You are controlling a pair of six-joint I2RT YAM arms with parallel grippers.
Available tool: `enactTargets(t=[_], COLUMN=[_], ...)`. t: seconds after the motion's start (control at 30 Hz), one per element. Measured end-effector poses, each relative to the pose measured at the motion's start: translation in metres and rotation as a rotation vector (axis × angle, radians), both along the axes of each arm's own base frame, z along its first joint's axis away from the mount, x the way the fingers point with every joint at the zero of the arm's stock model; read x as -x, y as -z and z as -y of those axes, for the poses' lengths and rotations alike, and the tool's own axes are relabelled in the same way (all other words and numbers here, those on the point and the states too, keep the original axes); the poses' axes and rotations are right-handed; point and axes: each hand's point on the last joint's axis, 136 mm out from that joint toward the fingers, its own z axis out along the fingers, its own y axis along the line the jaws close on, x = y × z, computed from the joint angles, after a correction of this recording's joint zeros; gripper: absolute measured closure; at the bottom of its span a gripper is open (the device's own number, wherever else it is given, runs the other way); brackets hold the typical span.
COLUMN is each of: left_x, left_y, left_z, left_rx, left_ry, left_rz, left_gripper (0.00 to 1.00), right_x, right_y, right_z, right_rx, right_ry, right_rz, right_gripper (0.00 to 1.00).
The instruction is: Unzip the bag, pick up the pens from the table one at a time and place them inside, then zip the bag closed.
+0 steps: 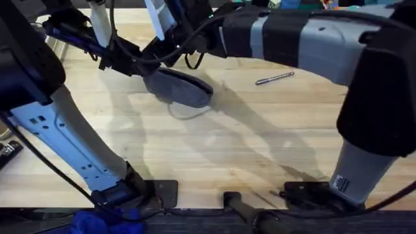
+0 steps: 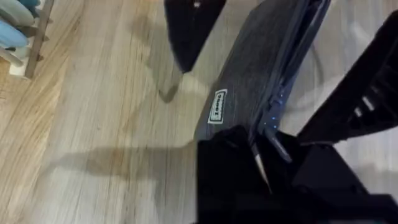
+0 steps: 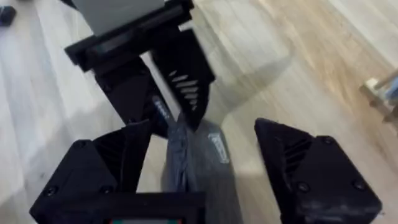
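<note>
A pale plank table (image 1: 214,149) runs wide under both arms, and nearly everything of interest sits at its far side. The bag (image 1: 177,88) lies there as a dark oblong, and I take it as the landmark. The pen (image 1: 274,78) rests well apart from the bag, off toward the right arm's side, untouched on bare wood.

Both arms reach in over the bag. The left gripper (image 2: 261,155) is clamped on one end of the bag, its black fingers closed over the fabric beside the zipper line; judging from this, it is there to pin the pouch so it cannot slide while the zip is worked. The right gripper (image 3: 205,168) hangs over the bag with its two fingers spread wide on either side of the fabric, holding nothing. It seems lined up along the zipper, probably to find the pull tab.

A small pale label (image 2: 217,107) shows on the bag's side near the left gripper.

Much is hard to read. From above, the arms and cables cover the bag's far end, so the grip itself is hidden there. Whether the zipper is already partly open I cannot tell with any confidence, and the pull tab cannot be picked out. A light wooden rack (image 2: 34,37) is cut off at the table's edge.
</note>
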Motion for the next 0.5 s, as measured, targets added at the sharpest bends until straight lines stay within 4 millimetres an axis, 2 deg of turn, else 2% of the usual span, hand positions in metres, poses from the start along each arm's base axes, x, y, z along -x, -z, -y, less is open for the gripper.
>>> enactTargets(t=[0.1, 0.17, 0.33, 0.4, 0.5], left_x=[-0.001, -0.001, -0.001, -0.001, -0.001], left_y=[0.0, 0.0, 0.0, 0.0, 0.0], left_z=[0.0, 0.0, 0.0, 0.0, 0.0], left_rx=[0.0, 0.0, 0.0, 0.0, 0.001], left_ry=[-0.001, 0.0, -0.002, -0.003, -0.003], left_rz=[0.002, 0.004, 0.002, 0.001, 0.001], left_gripper=[0.745, 0.635, 0.239, 0.128, 0.02], right_x=[0.005, 0.006, 0.003, 0.001, -0.002], right_y=[-0.001, -0.009, -0.037, -0.045, -0.05], right_z=[0.005, 0.007, 0.014, 0.02, 0.027], right_rx=[0.02, 0.014, -0.02, -0.026, -0.024], right_ry=[0.0, 0.002, 0.014, 0.023, 0.036], right_rz=[-0.019, -0.013, 0.021, 0.027, 0.025], right_gripper=[0.005, 0.005, 0.005, 0.005, 0.005])
